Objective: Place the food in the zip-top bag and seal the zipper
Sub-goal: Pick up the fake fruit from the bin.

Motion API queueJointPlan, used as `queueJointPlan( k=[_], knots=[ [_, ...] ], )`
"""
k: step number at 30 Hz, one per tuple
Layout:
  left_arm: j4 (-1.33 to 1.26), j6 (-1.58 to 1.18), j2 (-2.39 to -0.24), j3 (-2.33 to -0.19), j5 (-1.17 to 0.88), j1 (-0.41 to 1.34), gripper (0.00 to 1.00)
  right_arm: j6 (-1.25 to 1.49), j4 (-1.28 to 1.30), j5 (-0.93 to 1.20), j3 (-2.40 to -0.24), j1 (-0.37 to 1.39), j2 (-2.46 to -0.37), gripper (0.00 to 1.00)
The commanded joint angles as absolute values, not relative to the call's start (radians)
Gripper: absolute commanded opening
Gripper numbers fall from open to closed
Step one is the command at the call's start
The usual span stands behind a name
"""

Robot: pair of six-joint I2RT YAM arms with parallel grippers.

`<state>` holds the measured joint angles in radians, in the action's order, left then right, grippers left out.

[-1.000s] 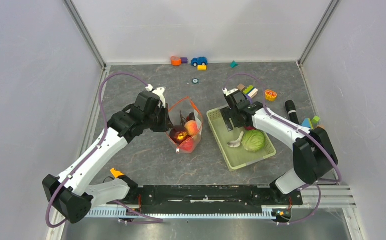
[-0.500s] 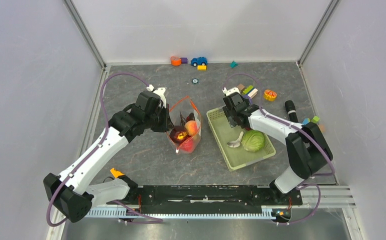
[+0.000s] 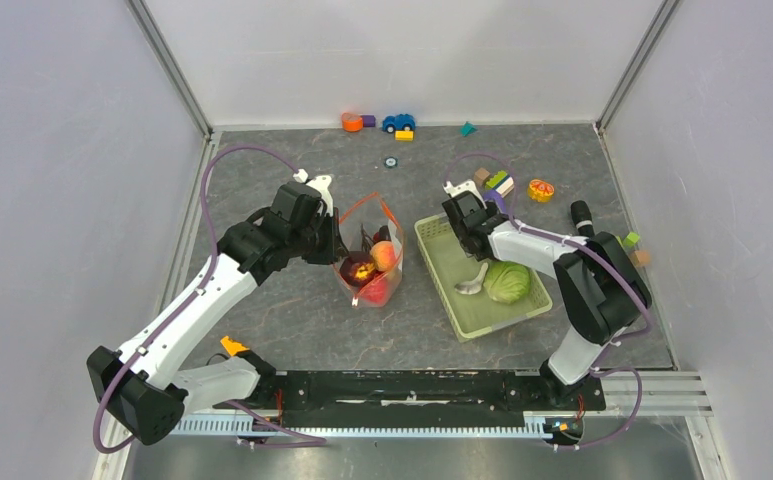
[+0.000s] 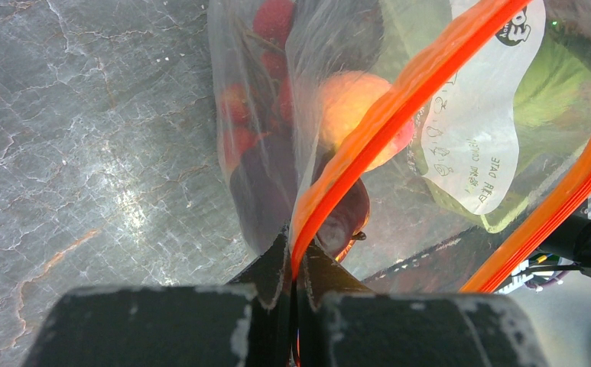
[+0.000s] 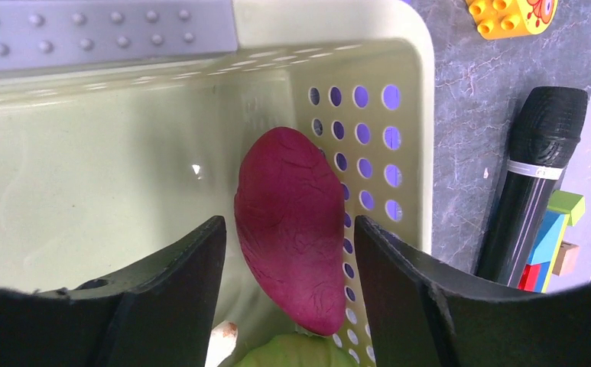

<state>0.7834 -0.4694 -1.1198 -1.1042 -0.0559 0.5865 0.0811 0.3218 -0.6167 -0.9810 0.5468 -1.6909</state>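
Observation:
The clear zip-top bag (image 3: 367,262) stands open on the table, with a peach (image 3: 385,256), a dark plum and red fruits inside. My left gripper (image 3: 333,243) is shut on the red-orange zipper strip (image 4: 399,99) at the bag's left rim (image 4: 296,256). The peach (image 4: 353,115) shows through the plastic. My right gripper (image 3: 470,236) is open, down inside the pale green basket (image 3: 427,235). In the right wrist view its fingers (image 5: 286,229) stand on either side of a dark magenta food piece (image 5: 292,183) lying against the basket's perforated wall (image 5: 368,138). The green cabbage (image 3: 507,282) lies beside it.
A whitish spoon-like piece (image 3: 472,283) lies in the basket. A black microphone (image 3: 580,216) and coloured blocks (image 3: 497,182) lie right of the basket. An orange slice toy (image 3: 541,190), a toy car (image 3: 398,122) and more blocks sit at the back.
My right gripper has moved toward the basket's far end and its arm has folded in closer. The left gripper and the bag have not moved.

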Motion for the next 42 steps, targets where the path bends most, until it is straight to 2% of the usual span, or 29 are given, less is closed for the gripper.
queueJointPlan(
  k=[1,6,14,17,25,42],
  knots=[
    [0.755,-0.416,-1.120,-1.134,-0.070,0.588,0.02,0.078,0.260,-0.669,-0.961,0.544,-1.713,0.66],
    [0.756,-0.416,-1.121,-1.134,-0.071,0.588,0.02,0.079,0.227,-0.684,-0.950,0.543,-1.725,0.59],
    [0.755,-0.416,-1.120,-1.134,-0.071,0.589,0.02,0.083,0.216,-0.679,-0.939,0.544,-1.676,0.36],
    [0.755,-0.416,-1.120,-1.134,-0.072,0.588,0.02,0.082,0.206,-0.650,-0.926,0.544,-1.616,0.31],
    [0.754,-0.416,-1.121,-1.134,-0.077,0.588,0.02,0.040,0.136,-0.463,-0.865,0.544,-1.406,0.29],
    [0.754,-0.418,-1.116,-1.132,-0.101,0.588,0.02,0.068,-0.103,0.151,-0.837,0.545,-1.051,0.29]
  ],
)
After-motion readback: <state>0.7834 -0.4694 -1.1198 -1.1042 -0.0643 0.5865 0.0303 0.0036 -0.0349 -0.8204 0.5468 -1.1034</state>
